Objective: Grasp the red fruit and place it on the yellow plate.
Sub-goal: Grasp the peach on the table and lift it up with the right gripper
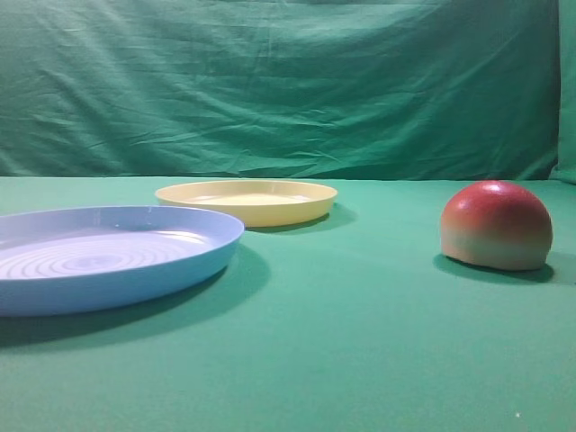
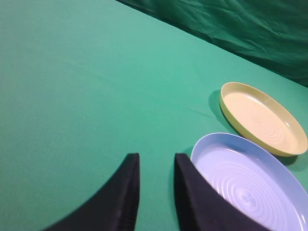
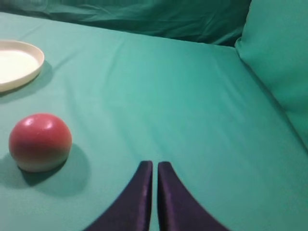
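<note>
**Red fruit rests apart from the yellow plate; both end effectors empty**

The red fruit (image 1: 496, 225) sits flat-side down on the counter (image 1: 360, 342), a smooth, slightly glossy dome that runs from deep red at the crown through a soft blend to pale yellow-cream at its base. In the exterior view it lies at the right, well apart from the yellow plate (image 1: 246, 201), which stands farther back near the middle. The plate is shallow, round, matte pale plastic with a low raised rim; the left wrist view shows faint concentric rings moulded into its floor. Just in front of it and to the left lies the light blue plate (image 1: 108, 256), larger, with clearer circular ridges and a sheen on its bottom. The two plates sit close together, though whether their rims touch cannot be told.

The counter is covered in green cloth, smooth and nearly flat, while the green backdrop (image 1: 288, 81) behind it hangs in wrinkles and folds.

The left end effector (image 2: 156, 161) holds nothing, its curved black fingers set a narrow gap apart, next to the blue plate's edge. The right end effector (image 3: 155, 166) is also empty, its dark, tapering fingers almost closed with only a thin slit between them; the fruit lies to its left on the cloth.
</note>
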Available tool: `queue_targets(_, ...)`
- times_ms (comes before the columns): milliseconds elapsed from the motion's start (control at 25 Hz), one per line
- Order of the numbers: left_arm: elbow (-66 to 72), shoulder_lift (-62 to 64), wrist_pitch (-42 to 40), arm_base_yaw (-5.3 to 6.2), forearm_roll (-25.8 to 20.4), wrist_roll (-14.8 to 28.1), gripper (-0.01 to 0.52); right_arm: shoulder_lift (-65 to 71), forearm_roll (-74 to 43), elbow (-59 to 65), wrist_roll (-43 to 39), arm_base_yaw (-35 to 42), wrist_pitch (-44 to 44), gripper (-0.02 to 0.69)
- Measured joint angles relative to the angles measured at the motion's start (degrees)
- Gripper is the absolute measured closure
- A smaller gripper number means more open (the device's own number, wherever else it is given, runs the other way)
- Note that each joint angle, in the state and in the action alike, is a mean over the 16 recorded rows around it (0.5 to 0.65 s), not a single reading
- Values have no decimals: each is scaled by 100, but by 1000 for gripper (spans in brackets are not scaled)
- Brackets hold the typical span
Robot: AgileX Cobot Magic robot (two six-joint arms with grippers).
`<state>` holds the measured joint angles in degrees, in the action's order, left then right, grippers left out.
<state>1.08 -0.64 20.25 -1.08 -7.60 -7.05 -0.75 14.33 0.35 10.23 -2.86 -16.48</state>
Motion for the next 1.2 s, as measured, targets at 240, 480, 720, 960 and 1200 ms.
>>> queue_targets(240,0,0,0,0,0,0,357,124,950,-532,388,0,-339,665)
queue_targets(480,0,0,0,0,0,0,357,708,1566,-1334,1042,0,-1460,665)
queue_targets(720,0,0,0,0,0,0,357,1842,1817,-2037,1643,0,-2602,665)
queue_targets(960,0,0,0,0,0,0,357,3146,1782,-2388,1785,0,-3297,665)
queue_targets(1200,0,0,0,0,0,0,357,4148,1744,-2560,1811,0,-3508,665)
